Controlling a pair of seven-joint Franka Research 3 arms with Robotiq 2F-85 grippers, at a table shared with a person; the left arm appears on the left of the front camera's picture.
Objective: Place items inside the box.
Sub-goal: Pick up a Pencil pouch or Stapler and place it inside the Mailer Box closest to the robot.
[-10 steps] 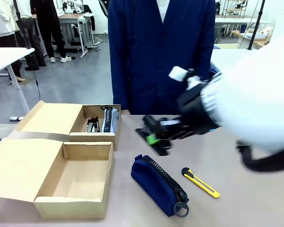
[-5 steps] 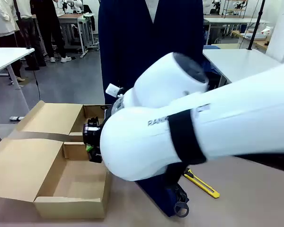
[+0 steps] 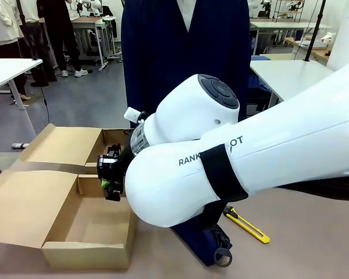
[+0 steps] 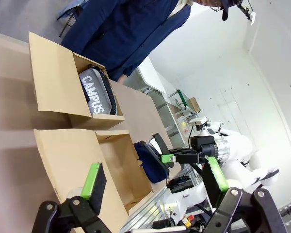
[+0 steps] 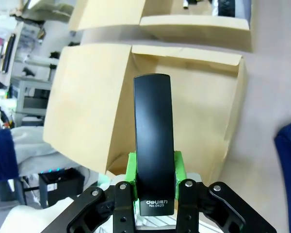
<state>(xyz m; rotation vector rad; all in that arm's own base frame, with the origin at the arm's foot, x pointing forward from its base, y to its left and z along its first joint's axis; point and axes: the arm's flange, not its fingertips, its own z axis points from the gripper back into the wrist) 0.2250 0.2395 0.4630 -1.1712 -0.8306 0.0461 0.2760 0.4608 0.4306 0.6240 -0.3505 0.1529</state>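
Swung leftward across the tan table [image 3: 314, 256], the right gripper [image 3: 110, 177] now hangs over the near box [image 3: 23, 209], its pads clamped on the black stapler [image 5: 153, 145]. Beyond it, the far box [image 3: 64, 144] holds the grey zip pencil case [image 4: 94, 92]. To its right lie the navy zip pencil case [image 3: 199, 245] and the yellow-black utility knife [image 3: 247, 225]. Grey floor and white tables lie behind. The left gripper [image 4: 154, 174] stands wide and empty.

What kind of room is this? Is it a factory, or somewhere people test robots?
Probably a robot lab or workshop: a big white robot arm up close, more white work tables on a bare grey floor, and people standing farther back.
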